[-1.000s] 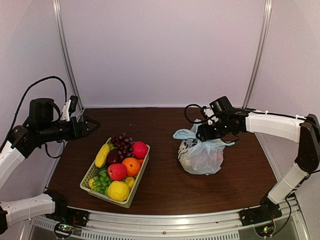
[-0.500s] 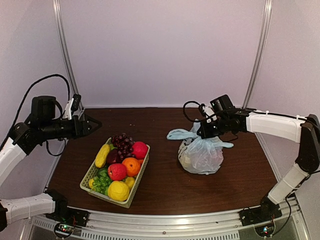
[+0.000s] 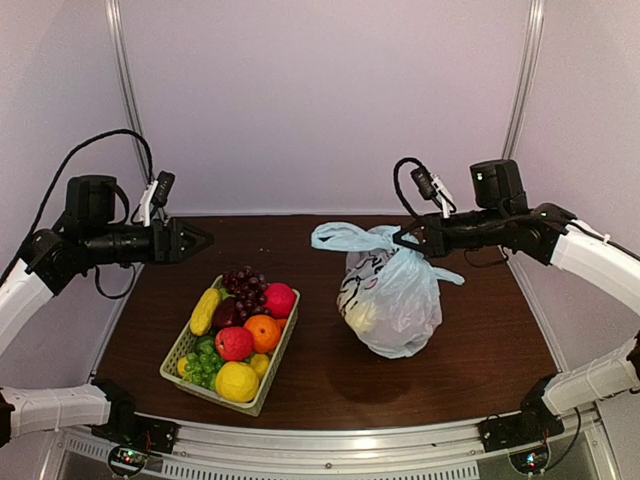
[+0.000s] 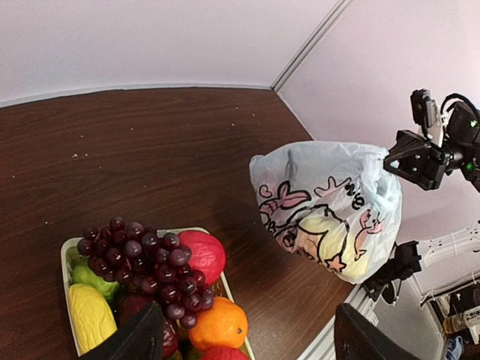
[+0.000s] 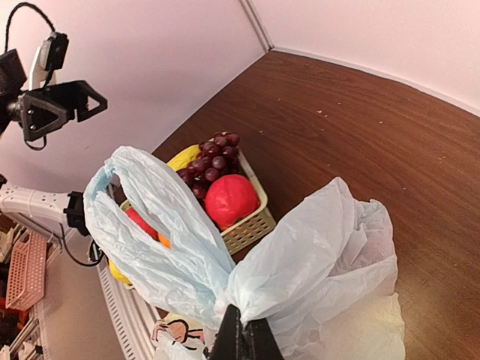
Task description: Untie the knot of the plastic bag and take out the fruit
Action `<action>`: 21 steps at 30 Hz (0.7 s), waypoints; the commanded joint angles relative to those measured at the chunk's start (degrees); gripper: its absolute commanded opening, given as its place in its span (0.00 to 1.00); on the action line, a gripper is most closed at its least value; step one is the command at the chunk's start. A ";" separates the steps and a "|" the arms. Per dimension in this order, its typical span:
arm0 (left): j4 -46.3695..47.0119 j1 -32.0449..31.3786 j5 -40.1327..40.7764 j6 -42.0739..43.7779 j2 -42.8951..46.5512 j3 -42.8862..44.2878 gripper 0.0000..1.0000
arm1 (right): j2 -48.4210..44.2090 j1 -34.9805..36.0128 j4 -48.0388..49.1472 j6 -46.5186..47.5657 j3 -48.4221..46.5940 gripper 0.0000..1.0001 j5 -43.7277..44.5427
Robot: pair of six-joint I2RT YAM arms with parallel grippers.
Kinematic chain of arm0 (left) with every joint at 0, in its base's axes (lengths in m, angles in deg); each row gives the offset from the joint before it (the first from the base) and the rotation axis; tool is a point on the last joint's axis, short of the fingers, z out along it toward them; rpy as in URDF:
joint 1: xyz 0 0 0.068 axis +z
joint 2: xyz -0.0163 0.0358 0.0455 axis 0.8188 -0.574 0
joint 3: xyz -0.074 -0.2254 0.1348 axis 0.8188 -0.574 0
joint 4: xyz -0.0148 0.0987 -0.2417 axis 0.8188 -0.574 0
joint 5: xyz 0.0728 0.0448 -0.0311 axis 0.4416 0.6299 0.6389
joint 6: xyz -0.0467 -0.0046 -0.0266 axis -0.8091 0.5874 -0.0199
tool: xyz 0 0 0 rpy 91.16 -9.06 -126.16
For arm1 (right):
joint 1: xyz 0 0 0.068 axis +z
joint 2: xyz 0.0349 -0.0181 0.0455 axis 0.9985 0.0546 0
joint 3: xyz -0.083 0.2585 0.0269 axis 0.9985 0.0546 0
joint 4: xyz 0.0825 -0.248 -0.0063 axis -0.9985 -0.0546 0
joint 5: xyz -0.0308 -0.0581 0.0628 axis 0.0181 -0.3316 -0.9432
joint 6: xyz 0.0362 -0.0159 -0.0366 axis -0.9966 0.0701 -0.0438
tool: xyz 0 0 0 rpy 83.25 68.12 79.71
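Dark wood table (image 3: 480, 340) inside a pale-walled booth; a green basket (image 3: 283, 350) of mixed fruit, grapes (image 3: 243, 285) on top, sits left of centre. Right gripper (image 3: 408, 241): jaws pinched tight on the knot (image 3: 392, 240) of the plastic bag (image 3: 395, 300), film bunching straight out of the fingertips in the wrist view. Bag hangs from that grip to the right of the basket and appears to be clear of the table, shadow beneath it; contact at the bottom cannot be confirmed. One loop handle (image 3: 335, 237) sticks out toward the left arm, a shorter ear droops on the other side. Fruit (image 3: 362, 315) sits low inside the bag, a yellowish mass behind the cartoon print. Left gripper (image 3: 200, 240): jaws wide, holding nothing, hovering above the far-left part of the table, well apart from the bag. Step judged: untying, knot not yet loosened, fruit not yet out. Next move likely calls for the left gripper to cross over the basket, take the free loop and pull it against the right grip
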 commanded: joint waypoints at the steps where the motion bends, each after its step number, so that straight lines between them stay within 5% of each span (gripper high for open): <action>1: 2.85 -2.26 -1.40 1.13 -0.09 2.02 0.79 | -0.88 3.00 -0.18 1.38 -0.82 0.00 -8.61; 17: 12.56 -16.78 6.60 -3.17 -5.80 0.31 0.80 | 3.83 13.14 -5.44 5.85 2.90 0.00 -13.49; 21: 17.43 -22.43 9.02 -4.14 -9.52 -0.77 0.80 | 5.37 16.24 1.24 3.18 8.03 0.00 -15.09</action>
